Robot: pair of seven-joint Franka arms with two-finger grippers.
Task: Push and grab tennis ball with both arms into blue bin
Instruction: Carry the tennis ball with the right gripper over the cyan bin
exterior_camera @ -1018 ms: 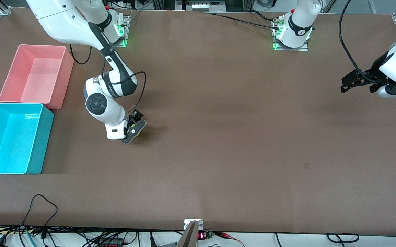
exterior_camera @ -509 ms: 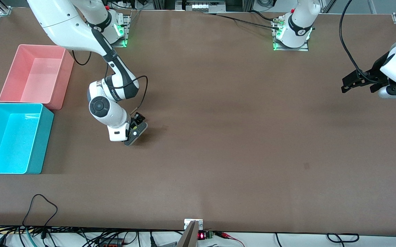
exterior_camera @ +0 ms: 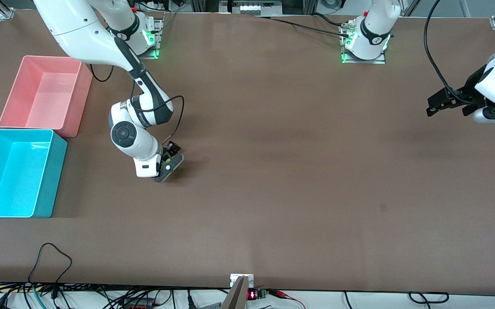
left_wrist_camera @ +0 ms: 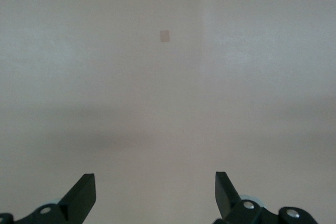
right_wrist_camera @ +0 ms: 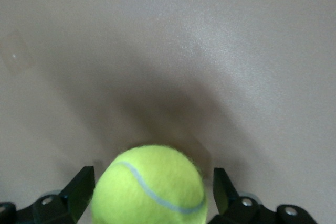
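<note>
Tennis ball [right_wrist_camera: 150, 187] between right gripper [exterior_camera: 168, 163] jaws; left gripper [exterior_camera: 438, 103] jaws apart, waiting.

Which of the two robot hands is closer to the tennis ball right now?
The right. The right gripper straddles the tennis ball, fingers on either side. The left gripper waits open above the table's other end.

A yellow-green tennis ball [right_wrist_camera: 151, 186] with a pale curved line is seen between black fingers [right_wrist_camera: 79, 188]. The table [exterior_camera: 299, 163] is coloured brown. One bin is bright blue [exterior_camera: 54, 171] and the other bin is pink [exterior_camera: 82, 96]. The arms [exterior_camera: 134, 143] are painted white with black bands.
</note>
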